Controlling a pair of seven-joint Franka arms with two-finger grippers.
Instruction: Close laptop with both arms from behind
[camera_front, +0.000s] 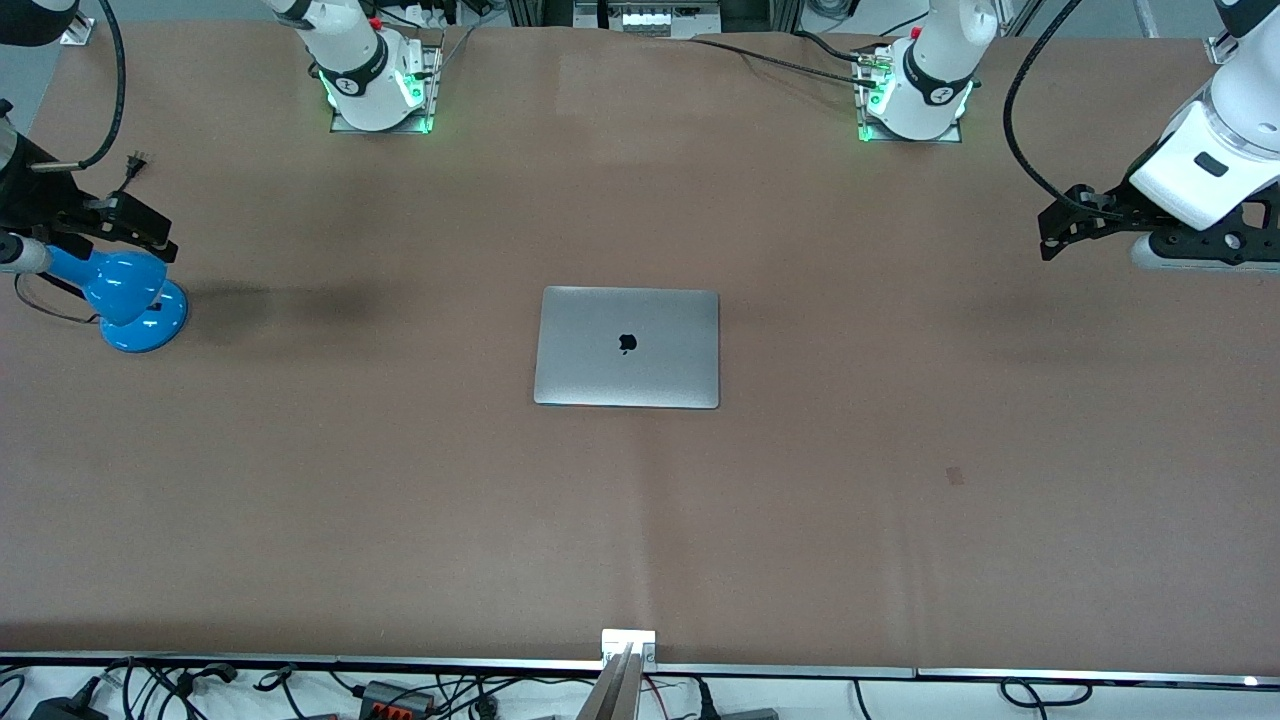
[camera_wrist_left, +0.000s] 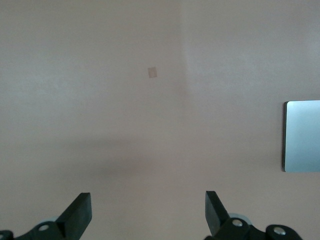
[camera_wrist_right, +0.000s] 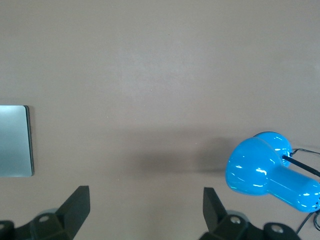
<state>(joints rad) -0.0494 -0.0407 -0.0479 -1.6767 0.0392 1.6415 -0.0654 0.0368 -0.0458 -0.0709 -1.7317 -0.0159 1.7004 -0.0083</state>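
The silver-grey laptop (camera_front: 627, 347) lies flat and shut in the middle of the brown table, its lid with the black apple logo facing up. My left gripper (camera_front: 1052, 232) hangs open and empty above the table at the left arm's end, well apart from the laptop. In the left wrist view its gripper (camera_wrist_left: 147, 202) shows bare table between the fingers, with a strip of the laptop (camera_wrist_left: 302, 136) at the frame edge. My right gripper (camera_front: 158, 236) is open and empty over the right arm's end. The right wrist view shows that gripper (camera_wrist_right: 145, 197) and the laptop's edge (camera_wrist_right: 14, 141).
A blue desk lamp (camera_front: 128, 297) stands at the right arm's end, just under the right gripper; it also shows in the right wrist view (camera_wrist_right: 267, 172). A small dark mark (camera_front: 955, 476) lies on the table nearer the front camera than the laptop. Both arm bases (camera_front: 378, 85) stand along the table's edge.
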